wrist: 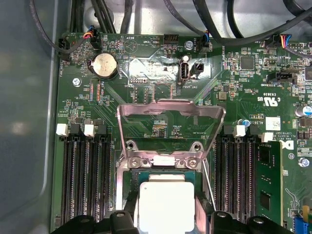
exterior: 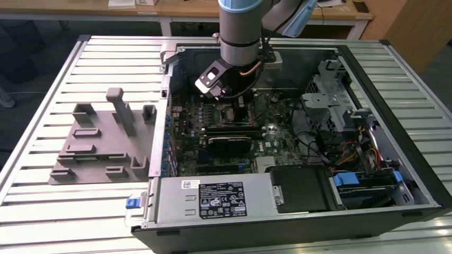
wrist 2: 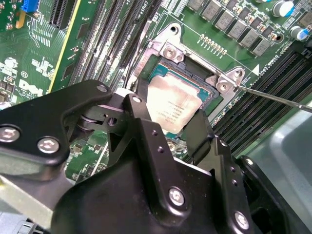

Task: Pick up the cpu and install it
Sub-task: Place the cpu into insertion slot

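**Gripper** (wrist 2: 168,117): black, two fingers (wrist 2: 141,114), drawn in to the chip's width. One finger lies on each of two opposite edges, so it is judged to be holding the cpu.

**Cpu** (wrist: 165,202): pale silver square, within the frame of the socket (wrist: 161,163) on the green motherboard (wrist: 234,73). It lies between two banks of memory slots (wrist: 83,180).

**Load plate** (wrist: 170,122): metal, swung up and open just beyond the socket. A thin lever (wrist 2: 278,97) stands off to one side.

**Arm** (exterior: 240,32): upper centre of the exterior view, reaching down into the open computer case (exterior: 416,174). A grey holder block (exterior: 106,143) sits on the slatted table (exterior: 42,211) at the exterior view's left.

**Hazards (judged):**
- A tilted or slightly offset chip could bend the socket contacts.
- A chip turned the wrong way would not drop in.
- One edge could ride on the frame if the chip is let go crooked.
- The raised plate could swing down onto the fingers if knocked.

**Obscured:**
- The socket contacts lie under the chip.
- It cannot be told whether the chip is fully seated or just above its bed.
- The first wrist view cuts off the near edge of the chip.
- In the exterior view the arm's wrist covers the socket.
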Controlling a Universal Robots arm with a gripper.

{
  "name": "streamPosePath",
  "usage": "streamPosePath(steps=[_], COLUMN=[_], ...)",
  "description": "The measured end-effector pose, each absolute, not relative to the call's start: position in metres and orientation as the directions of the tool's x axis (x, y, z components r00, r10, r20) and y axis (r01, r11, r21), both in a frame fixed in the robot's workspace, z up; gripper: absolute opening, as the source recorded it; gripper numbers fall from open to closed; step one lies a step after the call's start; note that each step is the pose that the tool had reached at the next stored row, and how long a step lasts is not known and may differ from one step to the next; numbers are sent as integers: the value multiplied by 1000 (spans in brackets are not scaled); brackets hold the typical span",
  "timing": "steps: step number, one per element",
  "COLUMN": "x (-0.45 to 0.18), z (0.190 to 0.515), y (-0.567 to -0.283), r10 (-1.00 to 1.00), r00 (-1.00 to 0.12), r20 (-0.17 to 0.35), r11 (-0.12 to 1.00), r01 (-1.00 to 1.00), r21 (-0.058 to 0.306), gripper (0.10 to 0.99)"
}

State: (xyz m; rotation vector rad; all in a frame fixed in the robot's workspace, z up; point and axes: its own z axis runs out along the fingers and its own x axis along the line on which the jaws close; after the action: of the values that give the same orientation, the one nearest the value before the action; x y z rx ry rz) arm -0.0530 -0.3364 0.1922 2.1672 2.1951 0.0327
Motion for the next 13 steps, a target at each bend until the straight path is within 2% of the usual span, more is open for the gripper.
streamPosePath(steps=[13], x=[-53], z=[192], y=[-336], r10=[1000], r00=[-12], r20=[-24], r11=[13], r01=[998], r21=[55], gripper=[541])
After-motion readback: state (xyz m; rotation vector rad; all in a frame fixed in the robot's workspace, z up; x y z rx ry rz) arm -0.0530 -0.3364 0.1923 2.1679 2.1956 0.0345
